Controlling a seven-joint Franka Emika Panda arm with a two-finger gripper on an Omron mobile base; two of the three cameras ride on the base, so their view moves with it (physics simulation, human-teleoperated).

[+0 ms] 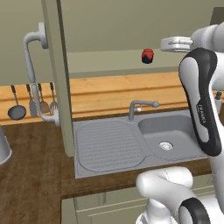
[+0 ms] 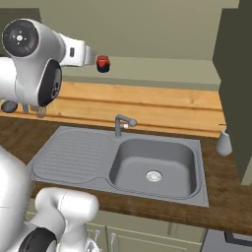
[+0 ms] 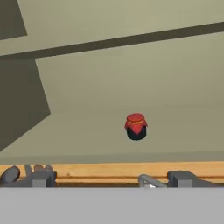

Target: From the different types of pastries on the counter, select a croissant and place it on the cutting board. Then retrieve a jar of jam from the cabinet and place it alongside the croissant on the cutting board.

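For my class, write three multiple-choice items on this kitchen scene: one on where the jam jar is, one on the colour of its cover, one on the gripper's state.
1. Where does the jam jar stand?
A. in the sink basin
B. on the shelf of the open cabinet above the sink
C. on the draining board

2. What colour is the jar's cover?
A. red
B. green
C. white

3. What is the state of the gripper?
A. shut on the jar
B. shut and empty
C. open and clear of the jar

Answers:
1. B, both base views show the jar on the cabinet shelf above the sink.
2. A, the hand view shows a red cover over a dark jar.
3. C, its fingertips stand wide apart, short of the jar.
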